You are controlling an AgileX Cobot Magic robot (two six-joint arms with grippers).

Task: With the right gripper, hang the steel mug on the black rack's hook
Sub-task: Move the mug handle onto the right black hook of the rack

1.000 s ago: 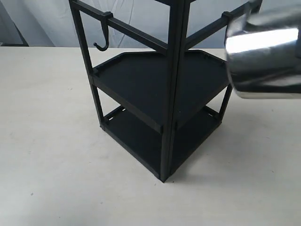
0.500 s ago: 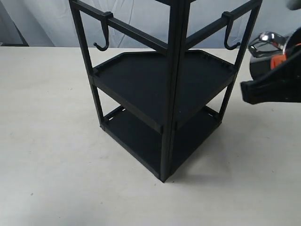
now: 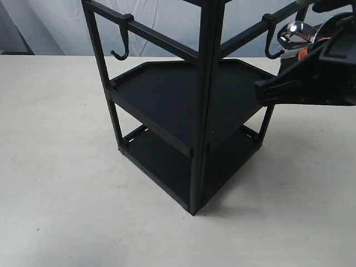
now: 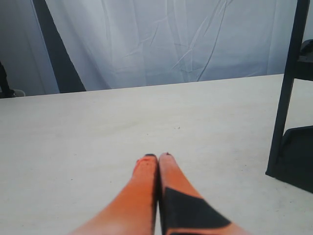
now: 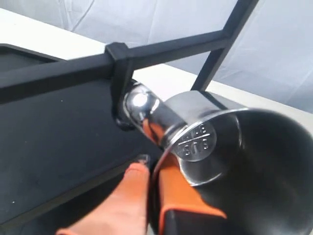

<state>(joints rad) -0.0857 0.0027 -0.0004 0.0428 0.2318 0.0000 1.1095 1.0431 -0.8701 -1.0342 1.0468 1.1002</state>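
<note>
The black rack (image 3: 200,111) stands mid-table with a hook on each top rail. My right gripper (image 3: 305,54) is at its right side, shut on the steel mug (image 3: 296,32). One orange finger lies inside the steel mug (image 5: 230,147) and one outside, pinching the wall at my right gripper (image 5: 151,166). The stamped mark shows inside the base. The mug's loop handle (image 5: 139,104) is right against the right-hand hook (image 5: 121,93), under the rail clip; I cannot tell whether it is over the hook. My left gripper (image 4: 157,156) is shut and empty over bare table.
The second hook (image 3: 121,51) hangs free on the left rail. Two black trays (image 3: 167,94) fill the rack below the rails. A rack post (image 4: 286,98) stands near my left gripper. Pale tabletop (image 3: 61,167) surrounds the rack; white cloth hangs behind.
The right gripper has carried the mug away from the camera, left and down, to the rack's right-hand hook. The left gripper's earlier state is not shown.
</note>
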